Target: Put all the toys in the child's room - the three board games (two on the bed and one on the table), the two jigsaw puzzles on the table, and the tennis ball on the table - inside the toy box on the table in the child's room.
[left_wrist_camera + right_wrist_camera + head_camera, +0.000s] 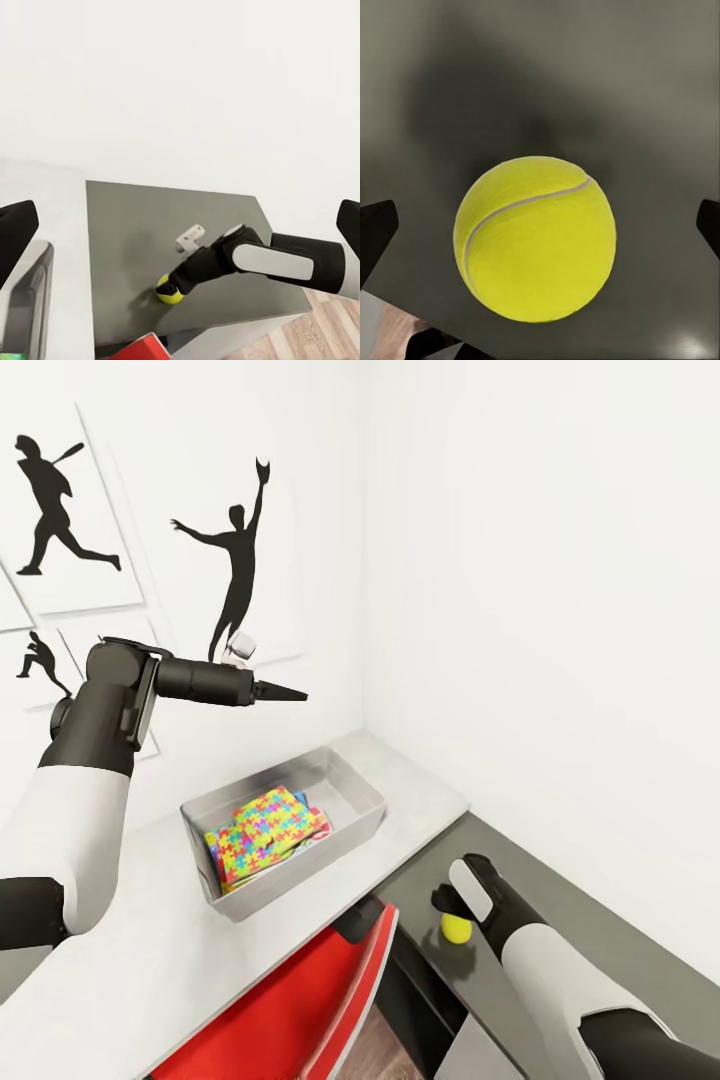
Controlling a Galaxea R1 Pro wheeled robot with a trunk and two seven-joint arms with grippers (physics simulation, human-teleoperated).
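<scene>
The right jaws [447, 908] stand wide open around the tennis ball [534, 238], low at the right of the head view; in the right wrist view the two dark fingertips [376, 232] sit at the frame's opposite edges with the ball centred between them, apart from both. The ball rests on the dark grey counter [600, 950], close to its near edge. In the left wrist view the same ball [169, 289] lies just under the right arm's black tip, with the small white camera on that arm's wrist close by.

The left jaws [285, 693] hang empty at centre-left of the head view, raised well above the toy box [362, 822]; the left wrist view shows them spread wide, with nothing between.

The toy box sits on the light grey counter [150, 950] in the middle of the frame, holding the bright jigsaw puzzles [265, 832]. A red chair [300, 1010] shows at bottom centre. Black sports-silhouette pictures [60, 510] hang on the white wall at upper left.
</scene>
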